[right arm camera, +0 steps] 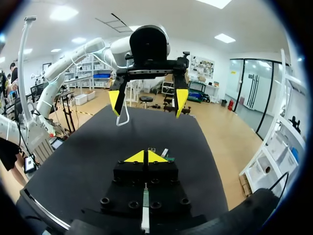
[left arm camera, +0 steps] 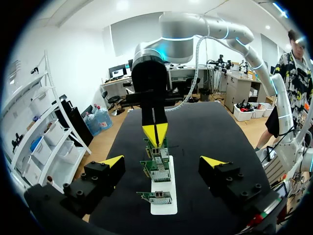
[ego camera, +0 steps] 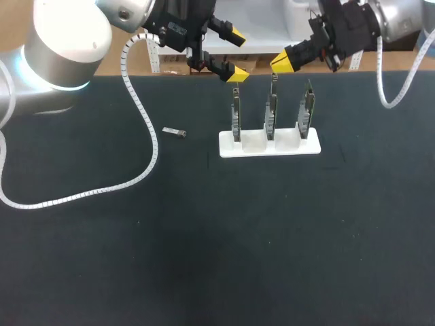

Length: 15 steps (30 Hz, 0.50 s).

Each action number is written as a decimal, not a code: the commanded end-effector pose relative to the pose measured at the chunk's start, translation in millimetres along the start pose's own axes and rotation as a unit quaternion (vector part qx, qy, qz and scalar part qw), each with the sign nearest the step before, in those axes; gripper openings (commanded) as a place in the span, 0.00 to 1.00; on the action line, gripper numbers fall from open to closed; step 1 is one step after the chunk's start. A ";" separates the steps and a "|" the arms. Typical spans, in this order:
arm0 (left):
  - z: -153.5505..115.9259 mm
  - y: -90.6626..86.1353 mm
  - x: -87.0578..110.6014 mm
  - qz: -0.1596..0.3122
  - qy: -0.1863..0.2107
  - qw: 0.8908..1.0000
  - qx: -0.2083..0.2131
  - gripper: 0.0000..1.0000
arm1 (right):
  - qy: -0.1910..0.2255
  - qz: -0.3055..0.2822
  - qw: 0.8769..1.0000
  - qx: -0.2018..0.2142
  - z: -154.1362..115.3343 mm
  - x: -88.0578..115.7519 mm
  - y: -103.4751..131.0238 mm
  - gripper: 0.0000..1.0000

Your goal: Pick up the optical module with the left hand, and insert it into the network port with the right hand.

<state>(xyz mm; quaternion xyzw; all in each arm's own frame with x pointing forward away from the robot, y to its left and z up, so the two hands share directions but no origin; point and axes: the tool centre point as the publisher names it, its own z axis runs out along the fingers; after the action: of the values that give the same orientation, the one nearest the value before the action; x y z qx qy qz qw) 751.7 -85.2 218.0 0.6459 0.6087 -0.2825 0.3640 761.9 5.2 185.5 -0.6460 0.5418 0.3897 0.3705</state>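
The module (ego camera: 175,132) shows in the head and right wrist views. It lies flat on the table (ego camera: 204,238), left of the white base (ego camera: 312,146) and apart from it, with neither gripper touching it. Three boards (ego camera: 271,112) stand upright in a row on that base.

The left gripper (ego camera: 237,54) hangs over the far side, just beyond the left board, with its fingers wide apart and nothing between them. Its own wrist view looks along the row of boards between its two tips.

The right gripper (ego camera: 282,63) hangs above the row, with its yellow tips pressed together. Its wrist view confirms this, showing no gap between them and the left gripper spread wide ahead.
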 end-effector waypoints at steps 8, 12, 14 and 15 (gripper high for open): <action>0.5 2.2 -1.1 -0.001 0.003 1.000 0.003 1.00 | -0.008 0.011 1.000 -0.003 5.4 8.8 5.8 0.00; 0.5 2.2 -1.1 -0.001 0.003 1.000 0.003 1.00 | -0.012 0.007 1.000 0.000 3.9 6.9 5.4 0.00; 0.5 2.2 -1.1 -0.001 0.003 1.000 0.003 1.00 | -0.012 -0.001 1.000 0.003 2.1 0.2 3.9 0.00; 0.5 2.2 -1.1 -0.001 0.003 1.000 0.003 1.00 | -0.010 -0.004 1.000 0.003 1.2 -2.0 2.8 0.00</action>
<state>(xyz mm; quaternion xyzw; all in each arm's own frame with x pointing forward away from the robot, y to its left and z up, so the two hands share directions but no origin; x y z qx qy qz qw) 751.8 -85.2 218.0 0.6459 0.6087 -0.2824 0.3640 760.1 7.1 181.3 -0.6406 0.5358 0.3971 0.3807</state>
